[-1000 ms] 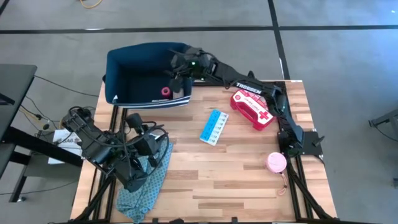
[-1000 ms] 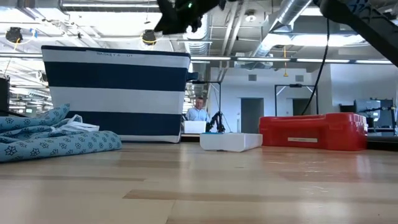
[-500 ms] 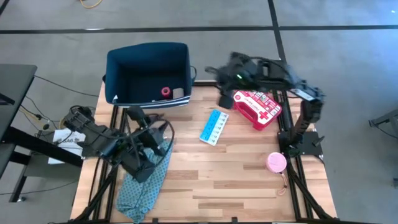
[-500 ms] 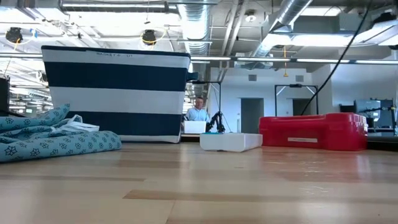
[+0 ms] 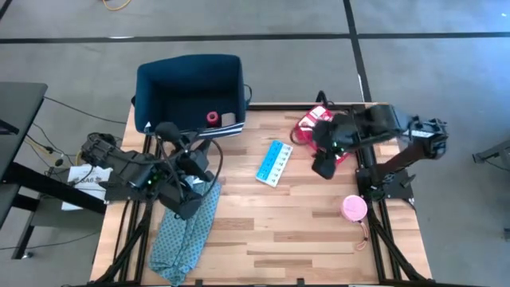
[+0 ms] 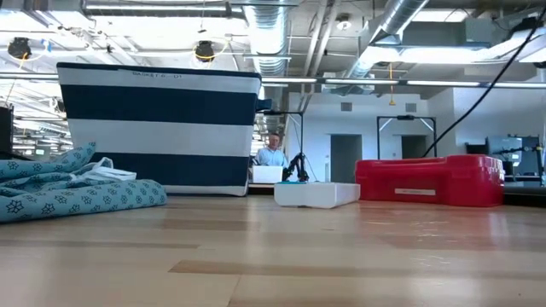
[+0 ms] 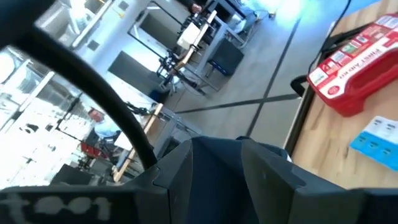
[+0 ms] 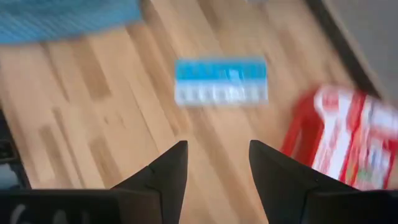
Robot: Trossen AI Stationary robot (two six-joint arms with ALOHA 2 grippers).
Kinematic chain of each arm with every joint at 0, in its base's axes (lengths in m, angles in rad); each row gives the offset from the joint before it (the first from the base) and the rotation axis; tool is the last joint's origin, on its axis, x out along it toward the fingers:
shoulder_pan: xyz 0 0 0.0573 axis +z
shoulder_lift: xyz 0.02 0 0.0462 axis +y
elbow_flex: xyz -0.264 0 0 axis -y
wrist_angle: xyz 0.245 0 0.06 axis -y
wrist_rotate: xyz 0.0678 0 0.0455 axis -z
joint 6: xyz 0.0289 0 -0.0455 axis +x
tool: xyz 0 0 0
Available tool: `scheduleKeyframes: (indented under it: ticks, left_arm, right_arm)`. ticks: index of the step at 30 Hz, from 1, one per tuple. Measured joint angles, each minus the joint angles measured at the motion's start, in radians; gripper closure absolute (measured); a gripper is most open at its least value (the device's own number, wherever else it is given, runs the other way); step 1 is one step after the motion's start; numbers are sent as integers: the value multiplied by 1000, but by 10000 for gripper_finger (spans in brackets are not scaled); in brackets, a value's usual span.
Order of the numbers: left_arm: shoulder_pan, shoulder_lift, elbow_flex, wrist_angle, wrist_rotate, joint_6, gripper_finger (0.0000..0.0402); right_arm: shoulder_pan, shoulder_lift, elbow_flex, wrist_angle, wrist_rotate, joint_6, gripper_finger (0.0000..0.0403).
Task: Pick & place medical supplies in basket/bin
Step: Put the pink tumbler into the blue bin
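Note:
The navy bin (image 5: 187, 92) stands at the table's far left corner with a small pink-red item (image 5: 212, 118) and a white packet (image 5: 230, 119) on its floor. The red first-aid case (image 5: 305, 127) lies at the far right, partly under my right arm. The light blue pill box (image 5: 273, 162) lies mid-table, and a pink tape roll (image 5: 355, 207) sits near the right edge. My right gripper (image 5: 323, 166) hangs open above the table between case and pill box (image 8: 221, 81). My left gripper (image 5: 199, 155) is open and raised above the teal cloth (image 5: 187, 227).
The teal cloth lies along the near left of the table under my left arm. Bare wood stretches between the pill box and the tape roll. In the low view the bin's striped wall (image 6: 162, 128), the pill box (image 6: 316, 194) and the case (image 6: 426, 181) stand in a row; a person sits far behind.
My right gripper has left the space over the bin, swung toward the table's right edge, and come nearer, ending above the wood beside the case. A white packet now shows in the bin. My left gripper has risen and moved toward the bin.

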Motion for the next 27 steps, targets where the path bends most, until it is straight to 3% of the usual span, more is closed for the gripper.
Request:
scheduleKeyframes:
  ticks: [4,11,19,27]
  left_arm:
    - [23,0,0,1,21,1,272]
    - [66,0,0,0,74,22,272]
    - [104,1,0,0,140,13,272]
    - [104,1,0,0,142,8,272]
  right_arm:
    - [82,-85,-268,43,-54,218,242]
    - [322,-143,-630,46,-268,635,246]
    - [588,-138,-758,93,-358,1076,248]
    - [728,-64,-815,114,-367,1246,288]
